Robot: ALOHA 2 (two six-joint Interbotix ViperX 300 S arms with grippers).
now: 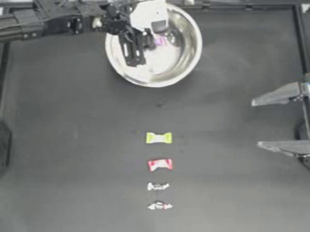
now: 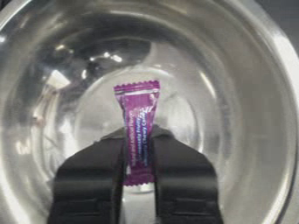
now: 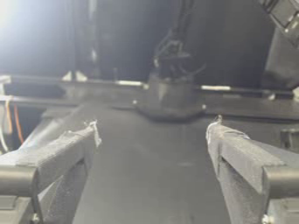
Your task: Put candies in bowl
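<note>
One pink candy [image 2: 138, 127] pinched upright by left tool [image 2: 139, 151], over shiny bowl [image 1: 181, 68], right tool [image 1: 275, 121] open.

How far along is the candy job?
Nothing lies loose in the bowl yet. In hand: the left gripper, over the bowl, is shut on the pink candy. Left on the table: yellow-green, red and two whitish candies. The right gripper waits open at the right edge.
</note>
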